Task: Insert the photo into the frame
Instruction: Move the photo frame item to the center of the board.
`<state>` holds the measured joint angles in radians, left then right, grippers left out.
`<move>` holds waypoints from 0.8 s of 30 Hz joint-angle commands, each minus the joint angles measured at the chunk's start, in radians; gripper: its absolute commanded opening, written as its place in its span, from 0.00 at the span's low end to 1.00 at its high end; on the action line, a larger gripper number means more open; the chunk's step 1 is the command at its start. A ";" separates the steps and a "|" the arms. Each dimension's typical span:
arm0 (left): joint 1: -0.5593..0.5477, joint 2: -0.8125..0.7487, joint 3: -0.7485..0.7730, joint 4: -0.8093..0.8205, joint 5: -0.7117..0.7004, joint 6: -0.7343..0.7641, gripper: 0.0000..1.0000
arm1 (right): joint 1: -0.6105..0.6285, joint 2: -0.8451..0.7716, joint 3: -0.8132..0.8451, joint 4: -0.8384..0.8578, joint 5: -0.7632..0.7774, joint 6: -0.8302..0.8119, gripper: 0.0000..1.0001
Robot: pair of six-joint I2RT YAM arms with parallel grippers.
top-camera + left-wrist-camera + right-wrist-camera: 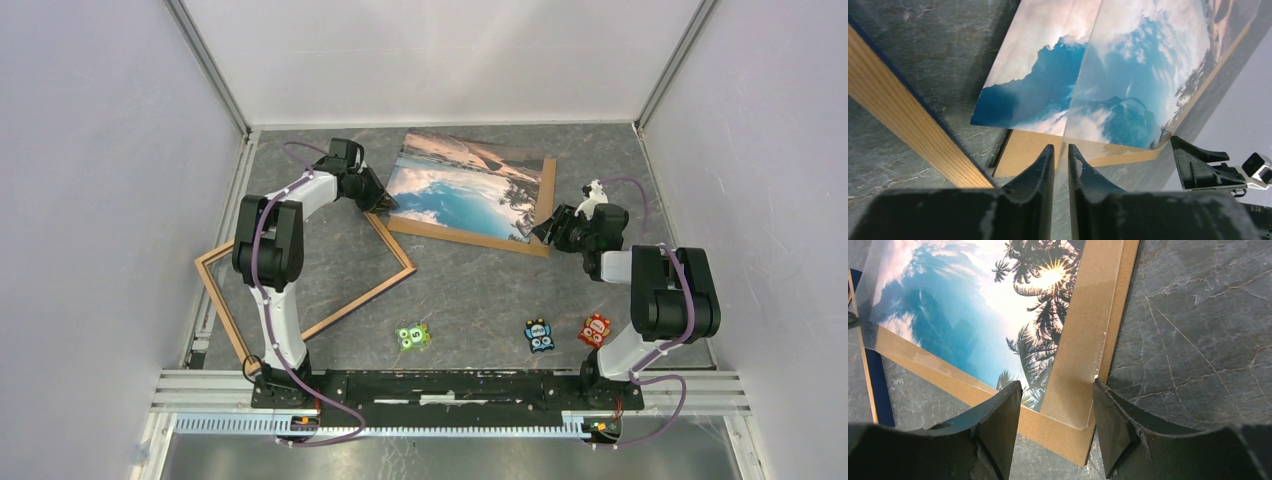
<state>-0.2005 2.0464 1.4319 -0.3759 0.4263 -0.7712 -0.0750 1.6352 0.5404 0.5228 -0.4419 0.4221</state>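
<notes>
Pinching clear sheet (pixel 1128 65) over photo (pixel 460 185): left gripper (pixel 1060 150), narrow | right gripper (pixel 1055 390) wide, straddling board (pixel 1053 435) corner | frame (pixel 350 305) lower left, top view.

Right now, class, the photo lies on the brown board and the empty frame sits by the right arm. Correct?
Not quite: in the top view the empty frame sits by the left arm. The photo does lie on the brown board.
</notes>
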 commanded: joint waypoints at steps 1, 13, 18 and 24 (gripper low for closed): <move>-0.014 -0.052 0.007 0.052 0.071 -0.045 0.18 | 0.004 0.008 -0.025 -0.031 -0.002 0.002 0.61; 0.042 -0.241 -0.178 0.115 0.072 -0.021 0.02 | 0.002 -0.156 -0.053 -0.131 0.134 -0.061 0.63; 0.097 -0.425 -0.359 0.128 0.064 0.007 0.02 | 0.004 -0.181 -0.067 -0.128 0.093 -0.065 0.65; 0.186 -0.718 -0.604 0.097 -0.073 -0.010 0.02 | 0.019 -0.237 -0.094 -0.129 0.077 -0.081 0.66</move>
<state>-0.0601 1.4899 0.9371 -0.2810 0.4507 -0.7761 -0.0715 1.4616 0.4644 0.3817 -0.3573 0.3725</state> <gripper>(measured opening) 0.033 0.651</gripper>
